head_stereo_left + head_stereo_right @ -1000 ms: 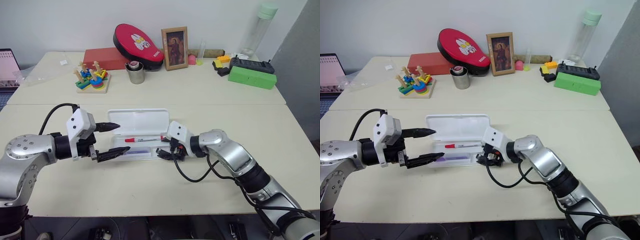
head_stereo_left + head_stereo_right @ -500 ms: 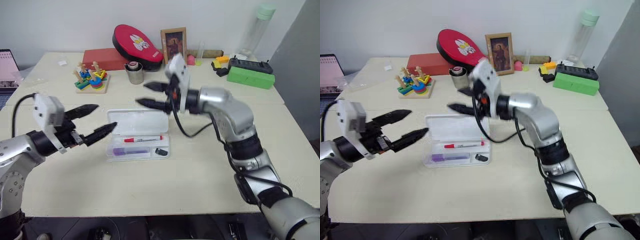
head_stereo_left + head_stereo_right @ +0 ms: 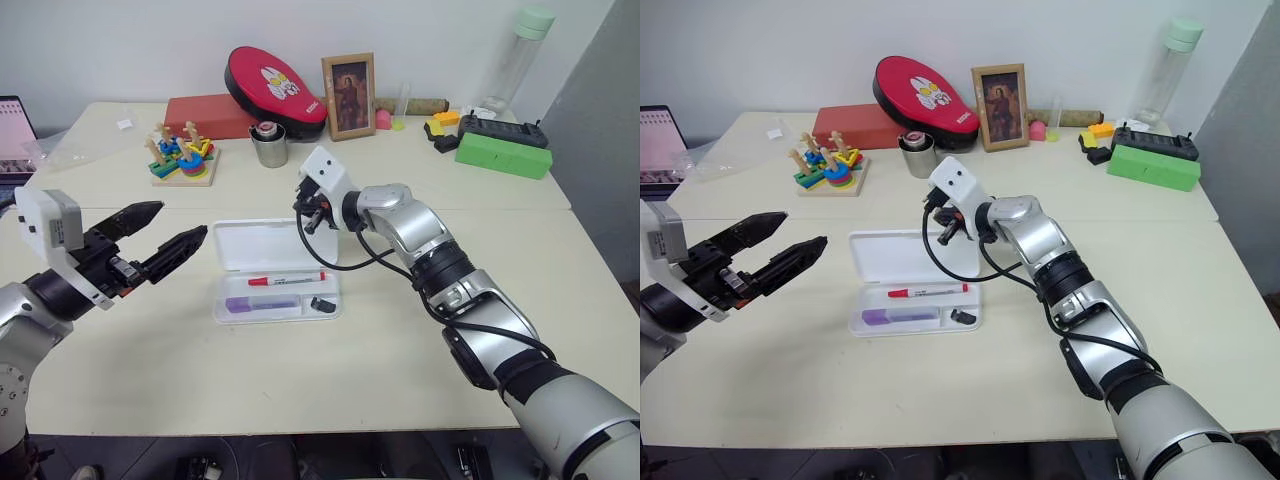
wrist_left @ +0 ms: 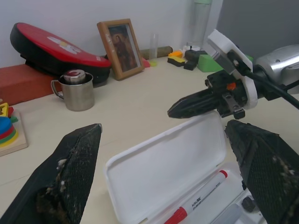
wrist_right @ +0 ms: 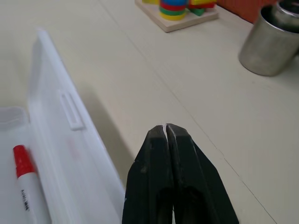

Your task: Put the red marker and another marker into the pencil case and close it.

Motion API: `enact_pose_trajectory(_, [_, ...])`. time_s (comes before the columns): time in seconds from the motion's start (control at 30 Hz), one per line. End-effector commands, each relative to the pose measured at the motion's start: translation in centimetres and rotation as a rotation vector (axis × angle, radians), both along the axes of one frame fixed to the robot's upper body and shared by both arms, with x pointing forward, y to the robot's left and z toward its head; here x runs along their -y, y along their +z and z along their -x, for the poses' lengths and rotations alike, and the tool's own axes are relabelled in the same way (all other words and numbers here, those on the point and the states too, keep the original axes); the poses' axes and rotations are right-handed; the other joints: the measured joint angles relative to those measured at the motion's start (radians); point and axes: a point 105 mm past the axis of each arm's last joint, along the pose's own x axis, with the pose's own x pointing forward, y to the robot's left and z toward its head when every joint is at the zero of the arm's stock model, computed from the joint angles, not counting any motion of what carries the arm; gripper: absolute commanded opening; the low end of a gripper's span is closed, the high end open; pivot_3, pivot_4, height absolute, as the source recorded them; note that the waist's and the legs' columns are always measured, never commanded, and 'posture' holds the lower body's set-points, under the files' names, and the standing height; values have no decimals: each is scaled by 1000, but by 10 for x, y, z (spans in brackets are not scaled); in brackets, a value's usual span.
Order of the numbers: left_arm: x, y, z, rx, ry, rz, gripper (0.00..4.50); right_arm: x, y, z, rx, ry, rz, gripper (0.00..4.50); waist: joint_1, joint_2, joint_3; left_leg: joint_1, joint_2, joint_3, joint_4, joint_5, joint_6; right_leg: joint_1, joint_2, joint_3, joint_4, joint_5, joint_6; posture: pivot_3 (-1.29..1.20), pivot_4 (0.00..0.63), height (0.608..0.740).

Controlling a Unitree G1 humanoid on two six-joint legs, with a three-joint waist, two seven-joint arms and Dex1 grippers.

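Red marker lies lengthwise in the pencil case — cap seemingly leftward — left jaws open, right closed.

Pencil case looked like smooth semi-translucent white plastic, slightly glossy; red marker had a shiny white plastic barrel. Left gripper fingers were matt black with a rough, scuffed, speckled surface; right gripper smoother matt black. Cup was brushed metal, table matt cream, picture frame wood.
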Motion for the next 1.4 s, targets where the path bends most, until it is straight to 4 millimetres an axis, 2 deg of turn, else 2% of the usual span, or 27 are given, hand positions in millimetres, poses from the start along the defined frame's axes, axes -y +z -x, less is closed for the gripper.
enact_pose_trajectory(0.03, [9,4,10,10,-68,-59,4500,-7,-5,35,51,224,85,62,0,0,0,0,0,0,0,0,0,1,0,0,0,0,0,0,150,740])
enact_pose_trajectory(0.1, [14,-4,15,-37,-118,-88,4500,-7,-9,62,65,361,99,62,1,-1,-1,0,0,0,0,0,0,1,0,0,0,0,0,0,150,740])
enact_pose_trajectory(0.17, [16,-8,18,-60,-144,-100,4500,-4,-13,76,63,419,117,62,0,-1,0,1,0,0,0,0,0,1,0,0,0,0,0,0,150,740])
enact_pose_trajectory(0.43, [20,-20,21,-127,-200,-153,4500,6,-66,83,0,390,280,62,0,0,0,1,0,0,1,0,0,1,0,0,0,0,1,0,150,740])
enact_pose_trajectory(0.63, [22,-26,20,-159,-204,-152,4500,11,-86,85,-41,378,324,62,0,-1,0,1,0,0,1,0,0,1,0,1,0,0,0,0,150,740])
enact_pose_trajectory(0.7, [23,-28,17,-164,-192,-151,4500,12,-80,85,-58,370,264,62,0,-1,-1,1,0,0,1,0,0,1,0,1,0,0,0,0,150,740])
enact_pose_trajectory(0.8, [12,-33,4,-167,-82,-155,4500,15,-51,82,-74,344,81,62,1,-1,-1,1,0,0,1,0,0,1,0,1,0,0,0,0,150,740])
enact_pose_trajectory(0.9, [-5,-38,-10,-171,39,-146,4500,31,-32,67,-86,248,-42,62,3,-1,0,1,0,0,1,0,0,1,0,1,0,0,0,0,150,740])
enact_pose_trajectory(0.93, [-15,-41,-16,-171,98,-139,4500,42,-30,61,-106,206,-61,62,3,-1,0,1,0,0,1,0,0,1,0,1,0,0,0,0,150,740])
enact_pose_trajectory(0.97, [-29,-47,-24,-176,182,-157,4500,60,-29,53,-121,153,-73,435,3,-1,0,1,0,0,1,0,0,1,0,1,0,0,0,0,150,740])
enact_pose_trajectory(1.0, [-42,-52,-30,-177,250,-178,4500,76,-28,48,-138,108,-84,540,7,-1,0,1,0,0,1,0,0,1,0,1,0,0,0,0,150,740])
enact_pose_trajectory(1.03, [-50,-55,-33,-177,292,-196,4500,86,-26,44,-148,80,-91,854,10,-1,0,1,0,0,1,0,0,1,0,0,0,0,0,0,150,740])
enact_pose_trajectory(1.1, [-61,-58,-38,-181,329,-188,4500,105,-22,39,-157,30,-109,1327,12,-1,0,1,0,0,1,0,0,1,0,1,-1,0,0,0,150,740])
enact_pose_trajectory(1.13, [-66,-58,-39,-178,343,-187,4500,119,-19,34,-154,-12,-116,1687,12,-1,0,1,0,0,1,0,0,1,0,1,-1,0,0,0,150,740])
enact_pose_trajectory(1.2, [-77,-57,-42,-173,364,-186,4500,145,-13,25,-136,-94,-122,2110,12,0,0,0,0,0,0,0,0,0,0,0,-1,0,0,0,150,740])
enact_pose_trajectory(1.33, [-93,-55,-45,-174,401,-227,4500,164,-8,22,-121,-156,-143,3250,8,0,0,0,0,1,0,0,0,0,0,1,-1,0,0,0,150,740])
enact_pose_trajectory(1.4, [-98,-47,-48,-153,407,-235,4500,169,-6,24,-117,-161,-160,3798,4,-1,0,0,0,1,0,0,0,0,0,1,-1,0,0,0,150,740])
